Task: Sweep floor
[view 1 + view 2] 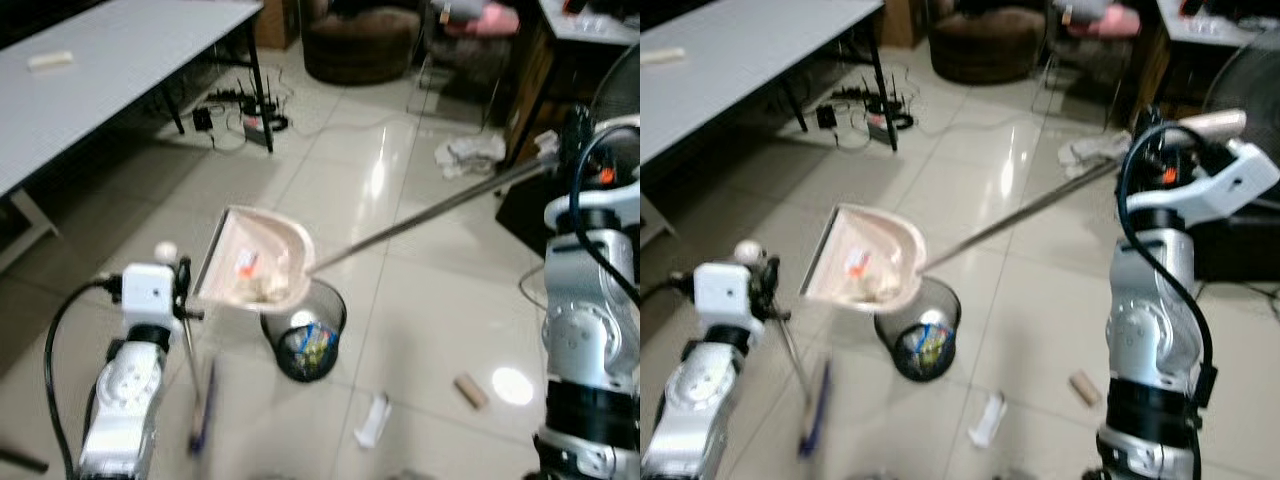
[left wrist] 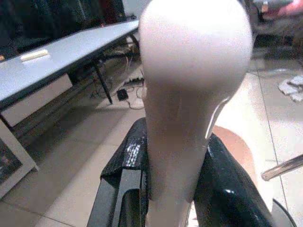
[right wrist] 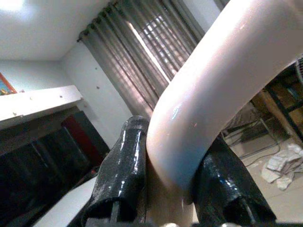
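Note:
My right gripper is shut on the pale curved grip of a long metal dustpan handle. The handle runs down to a beige dustpan, held tilted above a black mesh bin. Scraps lie in the pan, and coloured wrappers lie in the bin. My left gripper is shut on the pale, round-topped broom handle. Its thin stick drops to a blurred bluish end near the floor, left of the bin.
On the tiles lie a white paper scrap, a small brown roll and crumpled white paper. A grey table stands at the left with cables beside its leg. A brown pouf is at the back.

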### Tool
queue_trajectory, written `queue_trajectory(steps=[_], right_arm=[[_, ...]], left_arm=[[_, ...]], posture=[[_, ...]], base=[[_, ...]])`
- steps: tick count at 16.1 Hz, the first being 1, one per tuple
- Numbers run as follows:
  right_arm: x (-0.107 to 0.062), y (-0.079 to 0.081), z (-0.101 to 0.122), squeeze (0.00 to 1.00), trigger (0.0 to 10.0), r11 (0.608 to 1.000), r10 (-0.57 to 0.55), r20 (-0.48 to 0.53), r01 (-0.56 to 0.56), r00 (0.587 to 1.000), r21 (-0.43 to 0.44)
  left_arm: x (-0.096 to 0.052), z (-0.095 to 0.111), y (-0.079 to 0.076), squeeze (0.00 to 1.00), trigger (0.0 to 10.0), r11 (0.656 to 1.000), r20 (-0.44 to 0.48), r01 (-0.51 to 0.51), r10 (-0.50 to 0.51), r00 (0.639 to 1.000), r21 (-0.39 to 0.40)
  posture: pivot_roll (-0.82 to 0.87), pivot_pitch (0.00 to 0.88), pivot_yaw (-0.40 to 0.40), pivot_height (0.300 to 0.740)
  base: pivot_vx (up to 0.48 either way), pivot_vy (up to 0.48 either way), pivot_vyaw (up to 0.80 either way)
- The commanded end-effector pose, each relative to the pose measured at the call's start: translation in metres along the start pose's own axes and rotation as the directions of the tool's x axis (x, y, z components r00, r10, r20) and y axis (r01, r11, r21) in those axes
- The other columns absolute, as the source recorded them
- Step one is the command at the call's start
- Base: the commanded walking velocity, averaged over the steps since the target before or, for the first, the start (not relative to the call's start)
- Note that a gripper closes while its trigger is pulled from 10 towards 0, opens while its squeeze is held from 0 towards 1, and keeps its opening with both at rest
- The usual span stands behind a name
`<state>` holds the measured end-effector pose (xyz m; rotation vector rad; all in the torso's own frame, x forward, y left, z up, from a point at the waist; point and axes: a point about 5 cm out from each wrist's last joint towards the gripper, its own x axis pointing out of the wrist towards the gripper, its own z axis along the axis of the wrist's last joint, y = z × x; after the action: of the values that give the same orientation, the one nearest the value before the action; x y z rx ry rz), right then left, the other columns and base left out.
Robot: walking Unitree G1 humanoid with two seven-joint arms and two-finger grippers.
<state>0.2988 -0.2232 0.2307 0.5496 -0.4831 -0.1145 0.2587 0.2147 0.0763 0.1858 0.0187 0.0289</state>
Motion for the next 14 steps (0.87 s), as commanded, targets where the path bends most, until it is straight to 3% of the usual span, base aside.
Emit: queue_trajectory(steps=[1, 4, 9, 12, 13, 14], right_arm=[[0.002, 0.000, 0.012, 0.00, 10.0, 1.000, -0.001, 0.062, 0.001, 0.998, -0.003], [0.004, -0.002, 0.015, 0.00, 10.0, 1.000, -0.010, 0.089, 0.012, 0.996, -0.017], [0.011, -0.009, 0.012, 0.00, 10.0, 0.997, -0.001, 0.137, 0.013, 0.991, -0.082], [0.025, 0.009, 0.005, 0.00, 10.0, 0.978, 0.104, 0.137, -0.077, 0.985, -0.193], [0.025, 0.009, 0.005, 0.00, 10.0, 0.978, 0.104, 0.137, -0.077, 0.985, -0.193], [0.031, 0.027, -0.002, 0.00, 10.0, 0.936, 0.231, 0.102, -0.192, 0.968, -0.294]], left_arm=[[0.005, 0.009, 0.000, 0.00, 10.0, 1.000, 0.041, 0.005, -0.005, 0.999, 0.001], [0.013, 0.017, -0.002, 0.00, 10.0, 1.000, 0.065, 0.013, -0.012, 0.998, -0.007], [0.014, 0.019, -0.006, 0.00, 10.0, 0.999, 0.075, 0.041, -0.042, 0.996, 0.013], [0.015, 0.020, -0.011, 0.00, 10.0, 0.999, 0.076, 0.045, -0.045, 0.996, -0.001], [0.015, 0.020, -0.011, 0.00, 10.0, 0.999, 0.076, 0.045, -0.045, 0.996, -0.001], [0.016, 0.021, -0.014, 0.00, 10.0, 0.998, 0.078, 0.058, -0.058, 0.995, 0.002]], posture=[[0.02, 0.021, 0.072, 0.740], [0.02, 0.025, 0.079, 0.740], [0.02, 0.014, 0.082, 0.740], [0.02, 0.030, 0.076, 0.740], [0.02, 0.030, 0.076, 0.740], [0.02, 0.036, 0.078, 0.740]], base=[[0.000, 0.000, 0.00], [0.000, 0.000, 0.00], [0.000, 0.000, 0.00], [0.000, 0.000, 0.00], [0.000, 0.000, 0.00], [0.000, 0.000, 0.00]])
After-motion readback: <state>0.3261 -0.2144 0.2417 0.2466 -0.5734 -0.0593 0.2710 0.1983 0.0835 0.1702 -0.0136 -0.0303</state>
